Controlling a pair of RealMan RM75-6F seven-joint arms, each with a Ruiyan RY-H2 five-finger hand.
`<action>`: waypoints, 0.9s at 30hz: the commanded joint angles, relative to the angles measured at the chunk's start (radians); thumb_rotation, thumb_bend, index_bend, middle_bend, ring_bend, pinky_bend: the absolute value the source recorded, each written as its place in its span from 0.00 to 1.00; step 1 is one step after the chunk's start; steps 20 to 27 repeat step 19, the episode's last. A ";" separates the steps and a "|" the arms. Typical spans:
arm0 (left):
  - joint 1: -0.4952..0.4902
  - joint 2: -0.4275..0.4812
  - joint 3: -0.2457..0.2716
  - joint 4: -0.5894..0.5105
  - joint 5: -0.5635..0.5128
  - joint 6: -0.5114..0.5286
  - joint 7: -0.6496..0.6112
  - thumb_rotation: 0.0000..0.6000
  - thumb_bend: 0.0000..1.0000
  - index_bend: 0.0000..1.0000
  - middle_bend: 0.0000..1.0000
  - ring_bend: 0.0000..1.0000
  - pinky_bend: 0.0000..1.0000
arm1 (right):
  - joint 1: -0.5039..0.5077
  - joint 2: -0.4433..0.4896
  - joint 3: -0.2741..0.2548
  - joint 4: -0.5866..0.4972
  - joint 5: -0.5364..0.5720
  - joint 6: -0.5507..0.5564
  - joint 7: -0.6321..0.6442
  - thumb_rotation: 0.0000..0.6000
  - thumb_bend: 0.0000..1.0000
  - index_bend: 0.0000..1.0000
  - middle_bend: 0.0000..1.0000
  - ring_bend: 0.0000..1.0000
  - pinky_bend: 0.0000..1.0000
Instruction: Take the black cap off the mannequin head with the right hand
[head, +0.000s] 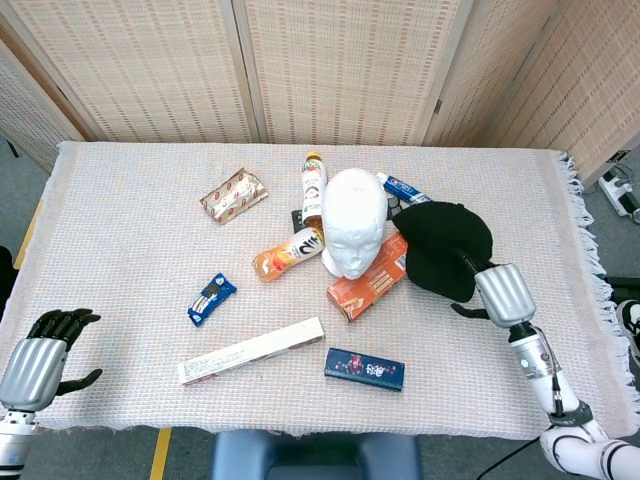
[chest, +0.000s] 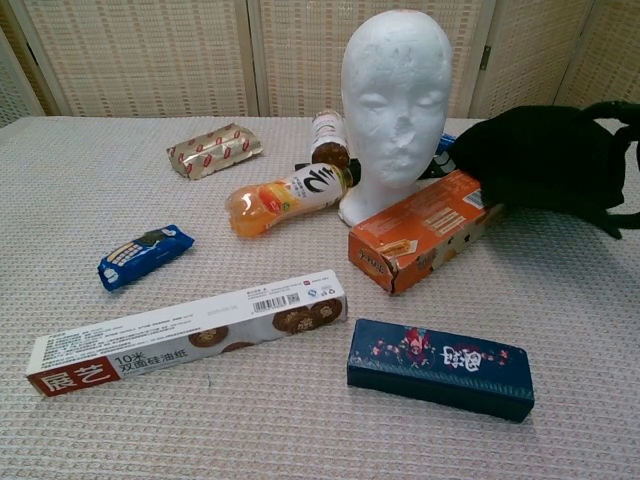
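The black cap (head: 443, 248) (chest: 545, 160) lies on the table just right of the bare white mannequin head (head: 352, 220) (chest: 395, 95), its left edge against the orange box (head: 372, 277) (chest: 428, 227). My right hand (head: 492, 288) (chest: 618, 165) is at the cap's right side. One of its fingers reaches over the cap's rim and the thumb sits just below it, still holding the edge. My left hand (head: 38, 360) hovers off the table's front left corner with nothing in it, fingers loosely bent and thumb apart.
An orange juice bottle (head: 288, 251), a brown bottle (head: 314, 184) and a tube (head: 401, 188) lie around the head. A dark blue box (head: 364, 368), a long biscuit box (head: 251, 351), a blue snack pack (head: 211, 298) and a foil packet (head: 233, 195) lie on the cloth.
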 joint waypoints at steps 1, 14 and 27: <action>-0.001 -0.001 -0.001 0.001 0.000 0.000 0.000 1.00 0.07 0.28 0.25 0.23 0.20 | -0.026 0.062 0.005 -0.093 0.027 -0.003 -0.007 0.64 0.00 0.00 0.29 0.29 0.53; -0.002 -0.017 -0.012 0.013 -0.023 -0.006 -0.002 1.00 0.07 0.28 0.25 0.23 0.20 | -0.218 0.281 -0.094 -0.339 -0.048 0.176 0.053 1.00 0.05 0.27 0.40 0.39 0.57; -0.001 -0.024 -0.017 0.013 -0.027 0.001 0.004 1.00 0.07 0.28 0.25 0.23 0.20 | -0.268 0.306 -0.121 -0.369 -0.072 0.229 0.046 1.00 0.05 0.25 0.40 0.33 0.55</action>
